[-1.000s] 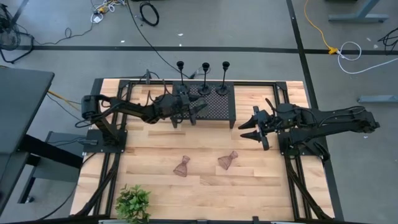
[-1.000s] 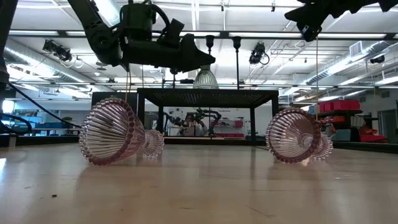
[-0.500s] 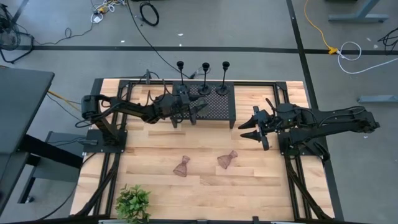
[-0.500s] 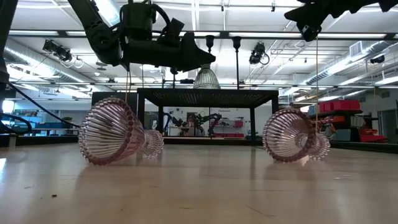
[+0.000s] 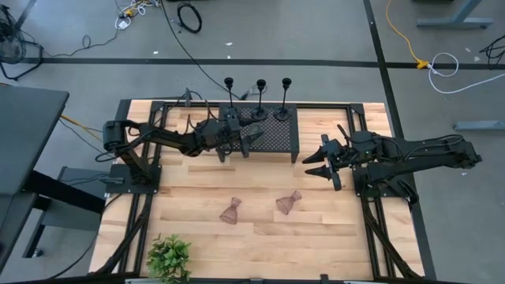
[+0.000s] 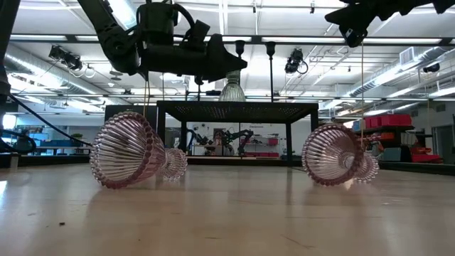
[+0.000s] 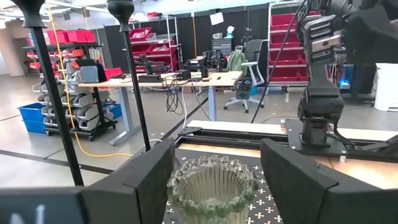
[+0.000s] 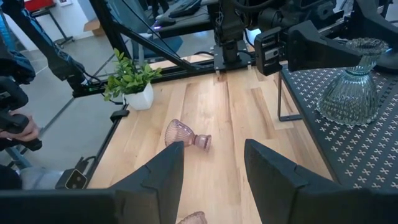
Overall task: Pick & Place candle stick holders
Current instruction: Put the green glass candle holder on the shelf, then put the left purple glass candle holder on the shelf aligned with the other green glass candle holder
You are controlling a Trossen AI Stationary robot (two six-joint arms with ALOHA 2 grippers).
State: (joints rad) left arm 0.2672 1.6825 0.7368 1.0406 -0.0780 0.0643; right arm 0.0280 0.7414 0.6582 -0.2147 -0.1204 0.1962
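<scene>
High view: I count three thin black metal stem holders (image 5: 259,99) upright on the perforated black stand (image 5: 278,140), two ribbed pink glass holders (image 5: 230,211) toppled on the wood table (image 5: 197,193). Left gripper (image 5: 251,139) spread around a greenish ribbed glass holder (image 7: 213,188) standing there; right gripper (image 5: 314,167) open, empty.

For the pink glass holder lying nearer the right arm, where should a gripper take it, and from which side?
Probably at the narrow waist, coming straight down from above. The right pink glass holder lies on its side on the table, so its waist is exposed and the flared ribbed cup looks too wide. The open right gripper hovers nearest.
</scene>
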